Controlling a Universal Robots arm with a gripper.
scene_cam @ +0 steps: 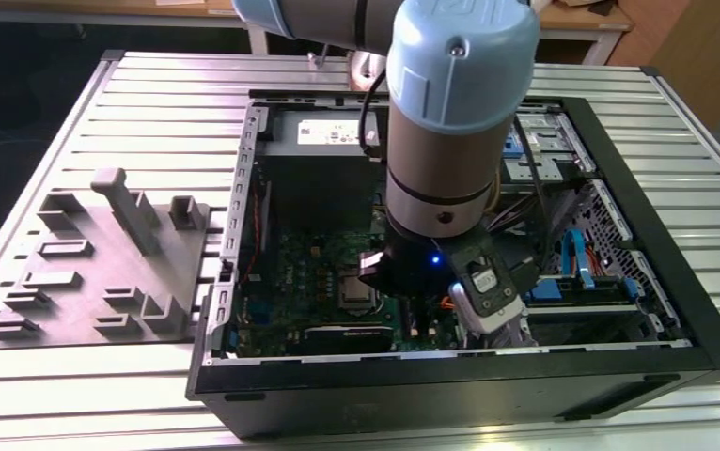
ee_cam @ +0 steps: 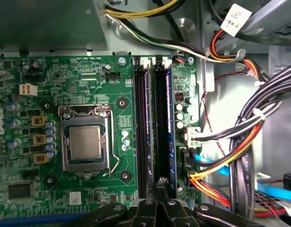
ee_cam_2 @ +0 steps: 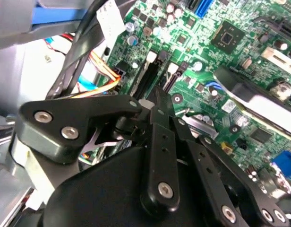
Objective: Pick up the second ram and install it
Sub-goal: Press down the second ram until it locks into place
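Two long dark sticks stand side by side in the motherboard's slots in the first wrist view. The second ram (ee_cam: 168, 123) is the one nearer the cable bundle; it sits upright in its slot. My gripper (ee_cam: 160, 182) is shut, its thin black fingers pressed together with nothing visible between them, and the tips sit right over the near end of that stick. In the second wrist view the gripper (ee_cam_2: 160, 97) points down at the dark slots (ee_cam_2: 146, 81). In the exterior view the arm (scene_cam: 442, 188) reaches down into the open computer case (scene_cam: 661, 272).
The CPU socket (ee_cam: 86, 142) lies beside the slots. Bundles of coloured cables (ee_cam: 240, 142) crowd the other side. A grey moulded tray (scene_cam: 97, 272) with an upright slab sits on the slatted table at the exterior view's left of the case.
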